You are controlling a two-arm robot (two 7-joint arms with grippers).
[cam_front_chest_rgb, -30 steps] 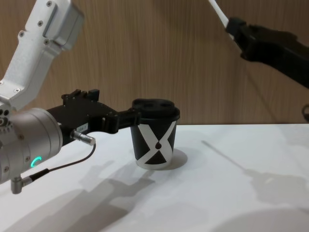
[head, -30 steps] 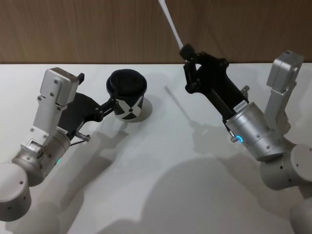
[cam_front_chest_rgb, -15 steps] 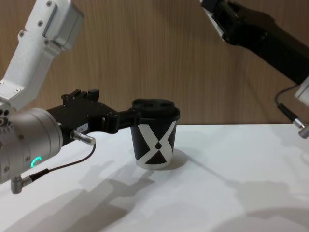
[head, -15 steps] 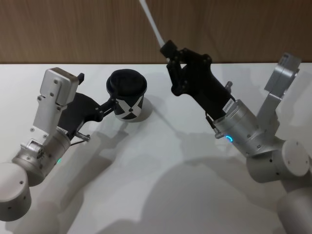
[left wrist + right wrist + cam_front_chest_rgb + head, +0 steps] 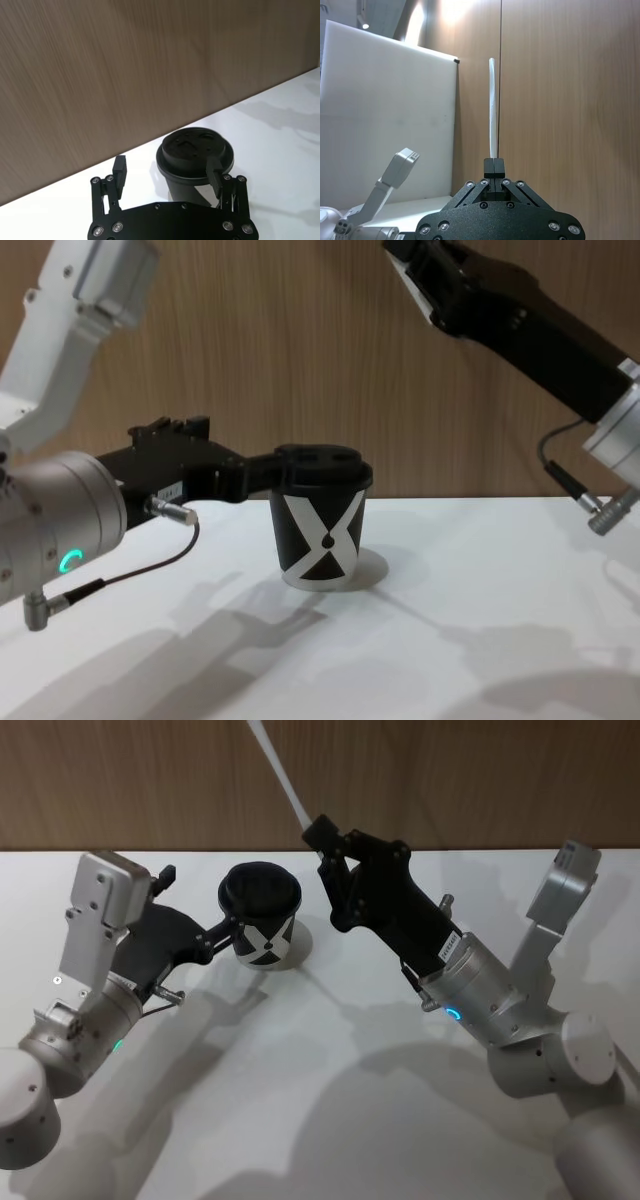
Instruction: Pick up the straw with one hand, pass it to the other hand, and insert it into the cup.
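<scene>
Right gripper (image 5: 494, 165) is raised over the table (image 5: 330, 1110), a little to the right of the cup (image 5: 262, 910) and above it. Its fingers are clenched on the straw (image 5: 283, 775) near one end, so nearly the whole length is free.

The long axis runs straight out of the fingertips. It points up and back toward the wooden wall (image 5: 450, 780) and leans to my left, over the cup. I cannot tell whether any straw pokes out below the grip.

Left gripper (image 5: 167, 171) sits low beside the cup with its fingers spread. One fingertip is against the cup's side just under the lid and the other is well apart from it. I read this as steadying, not a grasp.

My guess is that the free end has to swing down toward the lid before any insertion. The opening is small, so aim matters.
</scene>
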